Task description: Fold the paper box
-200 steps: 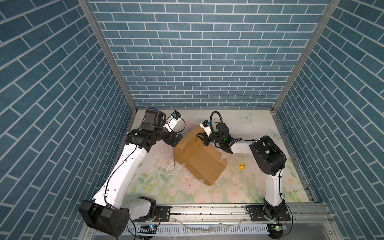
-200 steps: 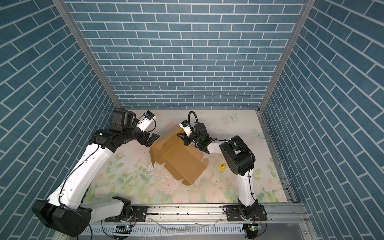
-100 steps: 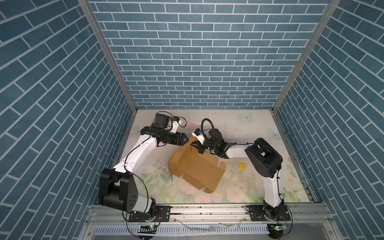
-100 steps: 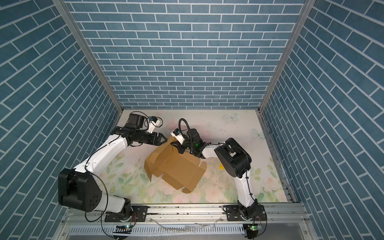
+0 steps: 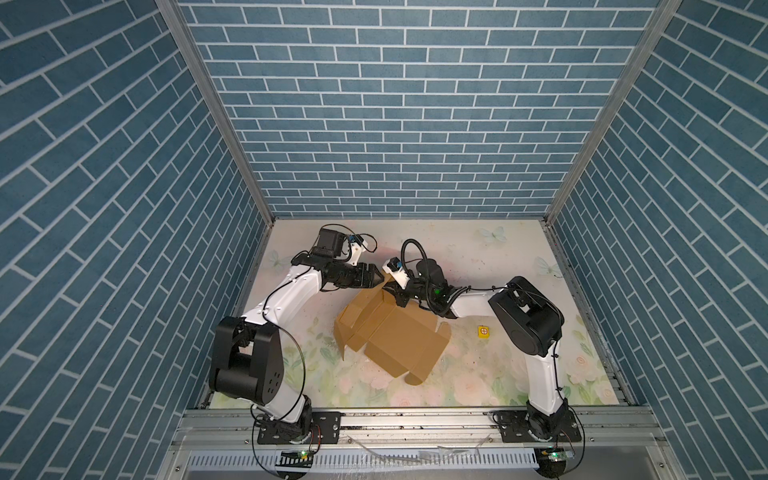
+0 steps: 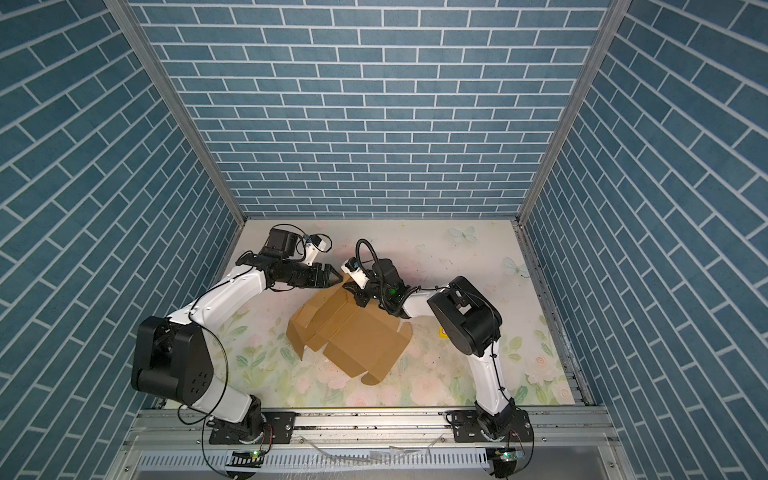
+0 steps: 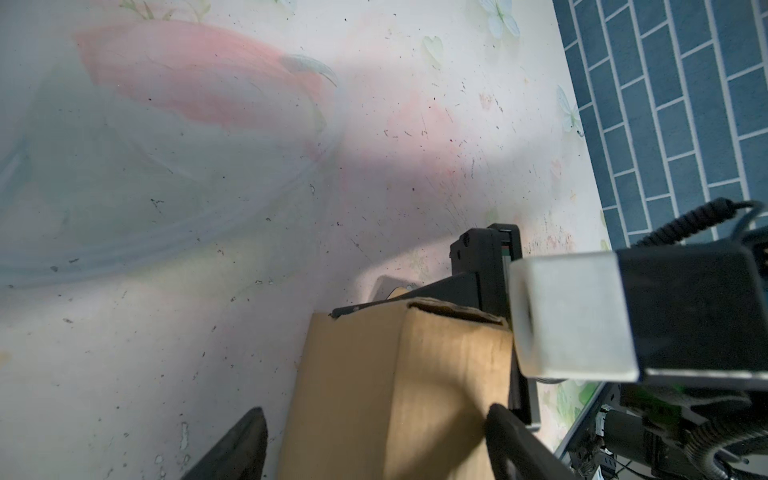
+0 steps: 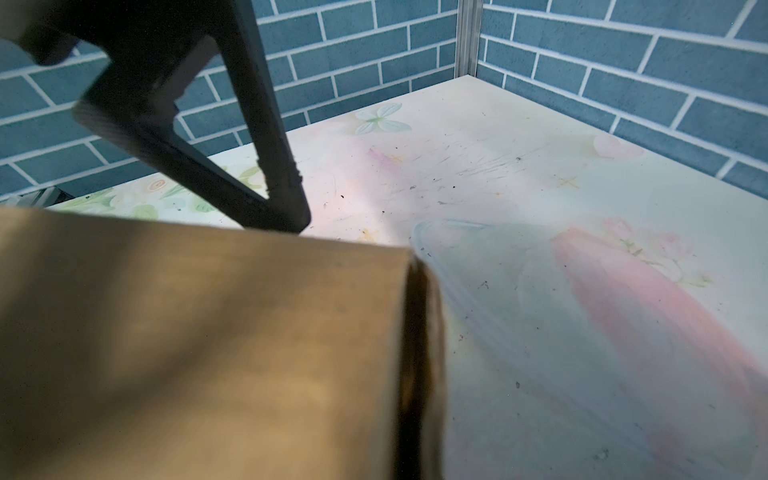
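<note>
Paper box [image 5: 399,336] between the arms (flaps splayed); right hand [image 5: 398,296] pinches it, left hand [image 5: 379,276] open.

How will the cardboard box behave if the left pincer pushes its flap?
Likely floppy: the box is thin creased cardboard, so flaps hinge. Probably light; the right pincer holds one edge up. May slide on the smooth mat.

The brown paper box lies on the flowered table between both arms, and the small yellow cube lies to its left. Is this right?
No: the small yellow cube lies to the right of the paper box, as both top views show.
</note>
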